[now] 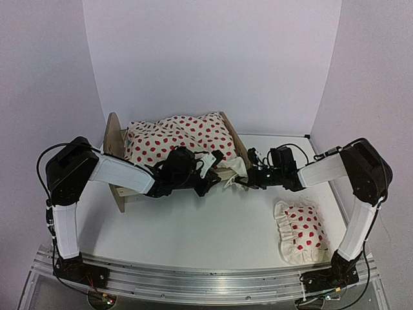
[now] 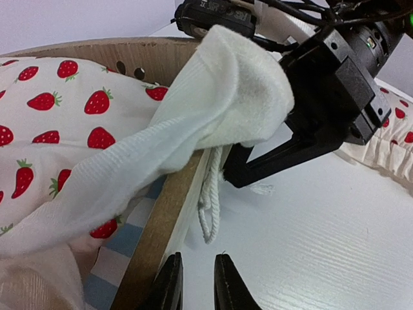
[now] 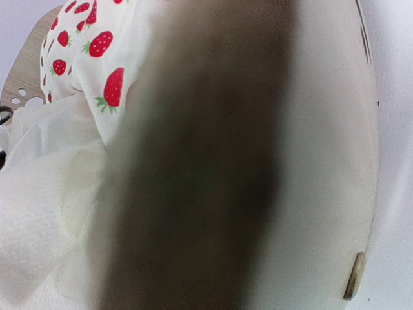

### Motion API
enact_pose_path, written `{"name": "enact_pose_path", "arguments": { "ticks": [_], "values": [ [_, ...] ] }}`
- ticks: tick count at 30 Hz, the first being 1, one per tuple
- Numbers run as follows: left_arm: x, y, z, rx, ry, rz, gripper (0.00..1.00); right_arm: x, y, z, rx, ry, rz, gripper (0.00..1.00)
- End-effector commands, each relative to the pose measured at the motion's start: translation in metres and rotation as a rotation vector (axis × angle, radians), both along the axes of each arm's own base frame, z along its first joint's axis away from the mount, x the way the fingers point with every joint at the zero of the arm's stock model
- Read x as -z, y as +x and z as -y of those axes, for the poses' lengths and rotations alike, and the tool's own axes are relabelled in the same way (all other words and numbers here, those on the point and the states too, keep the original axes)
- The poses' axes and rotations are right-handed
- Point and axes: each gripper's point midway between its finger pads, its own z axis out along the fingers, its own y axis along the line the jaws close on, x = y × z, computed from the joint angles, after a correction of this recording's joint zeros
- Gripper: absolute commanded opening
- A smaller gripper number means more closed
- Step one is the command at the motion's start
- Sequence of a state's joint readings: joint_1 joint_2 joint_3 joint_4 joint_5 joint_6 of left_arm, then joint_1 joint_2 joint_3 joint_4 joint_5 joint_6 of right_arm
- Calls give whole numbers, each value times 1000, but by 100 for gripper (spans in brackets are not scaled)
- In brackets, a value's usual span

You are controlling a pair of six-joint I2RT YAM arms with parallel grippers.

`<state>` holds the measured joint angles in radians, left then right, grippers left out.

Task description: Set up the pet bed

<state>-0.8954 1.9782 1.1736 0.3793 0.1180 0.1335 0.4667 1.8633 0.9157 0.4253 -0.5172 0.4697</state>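
The pet bed (image 1: 113,139) of light plywood stands left of centre, its striped mattress (image 2: 106,248) peeping out beside the side rail (image 2: 151,242). A strawberry-print blanket (image 1: 174,137) lies bunched over it. My right gripper (image 1: 248,179) is shut on the blanket's white corner (image 2: 232,90), holding it up over the rail near the foot end. My left gripper (image 2: 197,281) hovers low beside the rail, its jaws a little apart with nothing between them. A white cord loop (image 2: 210,210) dangles just ahead of it. A dark blur (image 3: 206,194) covers the middle of the right wrist view.
A ruffled strawberry pillow (image 1: 300,232) lies on the white table (image 1: 206,226) at the front right, close to the right arm's base. The two wrists nearly touch at the bed's foot end. White walls close in the back and both sides.
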Motion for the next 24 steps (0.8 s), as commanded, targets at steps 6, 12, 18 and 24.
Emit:
{"name": "enact_pose_path", "arguments": {
  "ticks": [6, 12, 18, 24],
  "values": [
    [26, 39, 17, -117, 10, 126, 20, -23, -1, -10, -55, 39, 111, 0],
    [35, 33, 27, -67, -22, 141, 24, -17, 2, -7, -37, 15, 123, 0],
    [41, 22, 28, -25, -27, 89, 23, -14, 22, 6, 51, -24, 145, 0],
    [39, 17, 27, -16, -12, 35, 23, -15, 44, 10, 96, -52, 191, 0]
  ]
}}
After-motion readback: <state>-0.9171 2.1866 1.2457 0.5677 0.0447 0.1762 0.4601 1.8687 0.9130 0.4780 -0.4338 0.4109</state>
